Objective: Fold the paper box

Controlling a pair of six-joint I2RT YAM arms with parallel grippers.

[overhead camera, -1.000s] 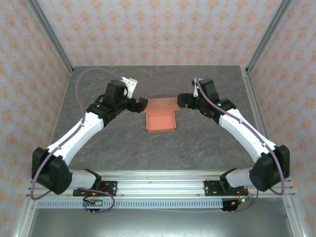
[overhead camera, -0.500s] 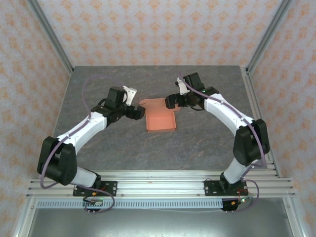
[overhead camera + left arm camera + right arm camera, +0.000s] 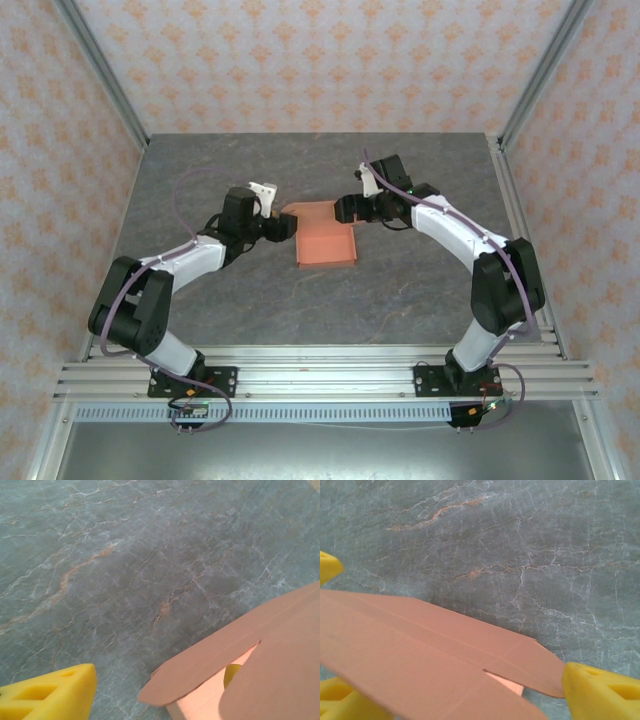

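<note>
**Gently Now: Thin Card, Best Taken by the Flaps**

Sits mid-table [image 3: 420, 290] as a half-formed paper box [image 3: 326, 243], far flaps raised. Straddled on one side by the left gripper [image 3: 283, 226], on the other by the right gripper [image 3: 347, 208]. Parted wide at both sets of jaws, a flap between the fingers [image 3: 600, 690], nothing pinched yet. Probably light, bendy, quick to crease or skid. Best pinched close to a fold line.

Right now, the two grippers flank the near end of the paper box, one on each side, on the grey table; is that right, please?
Not quite: the top external view shows the left gripper and right gripper flanking the far end of the paper box, not the near end. The rest holds.
</note>
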